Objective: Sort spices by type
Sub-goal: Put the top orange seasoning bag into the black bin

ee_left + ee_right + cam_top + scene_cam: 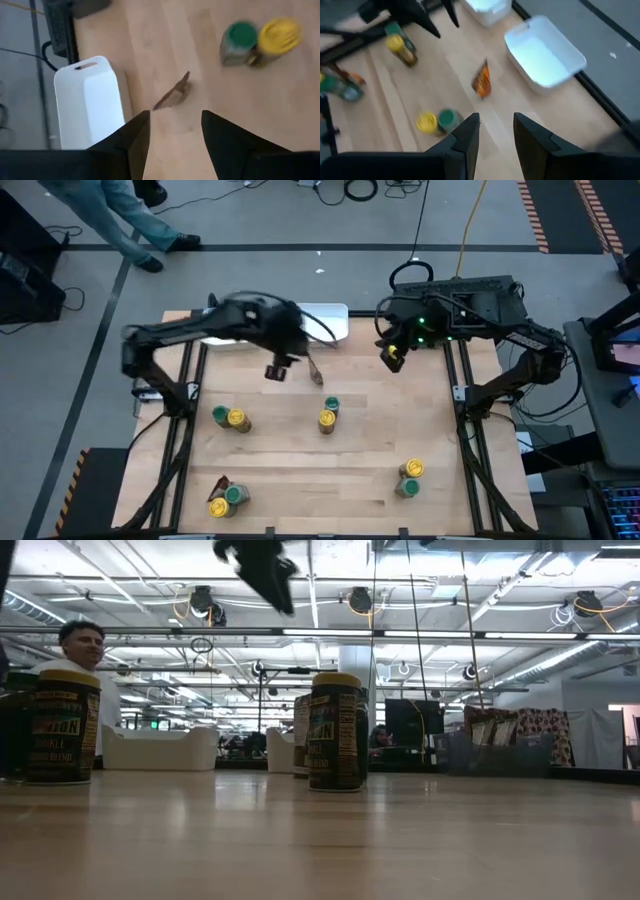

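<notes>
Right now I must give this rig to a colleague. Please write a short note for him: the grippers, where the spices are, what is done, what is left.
Left gripper: open, empty, raised above the far-centre of the table.
Right gripper: moving over the far side, right of centre, empty, fingers apart.
Packet: lies loose on the wood beside the left gripper, outside the white tray.
Jars: yellow-lid and green-lid ones stand in mixed pairs, at left, centre and near right; a fourth pair with another packet at near left.
Done: a couple of packets stand in the dark bin at the far right; the trays seen by the wrist cameras are empty.
Left: the rest of the sorting.
</notes>
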### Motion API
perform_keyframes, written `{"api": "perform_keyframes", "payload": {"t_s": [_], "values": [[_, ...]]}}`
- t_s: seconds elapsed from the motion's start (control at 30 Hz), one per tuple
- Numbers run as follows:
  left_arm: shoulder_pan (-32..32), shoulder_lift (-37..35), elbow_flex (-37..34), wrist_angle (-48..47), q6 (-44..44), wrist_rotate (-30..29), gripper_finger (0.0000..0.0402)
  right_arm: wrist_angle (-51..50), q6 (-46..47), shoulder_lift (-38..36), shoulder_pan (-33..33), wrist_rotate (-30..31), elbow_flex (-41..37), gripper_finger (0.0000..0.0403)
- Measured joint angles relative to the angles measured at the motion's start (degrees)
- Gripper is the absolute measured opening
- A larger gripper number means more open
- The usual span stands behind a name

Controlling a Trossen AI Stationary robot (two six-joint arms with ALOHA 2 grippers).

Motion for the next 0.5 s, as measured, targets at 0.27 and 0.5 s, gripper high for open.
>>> {"api": "perform_keyframes", "payload": {"t_s": [0.27, 0.5], "values": [[5.32, -19.13, -8.76, 6.2, -7.14, 2.43, 0.0182, 6.85, 3.51, 10.01, 0.0, -1.36, 0.0, 0.0102], [5.65, -32.45, -19.68, 14.27, -12.15, 2.55, 0.0182, 16.77, 2.13, 19.32, -0.88, -4.7, -0.02, 0.012]]}}
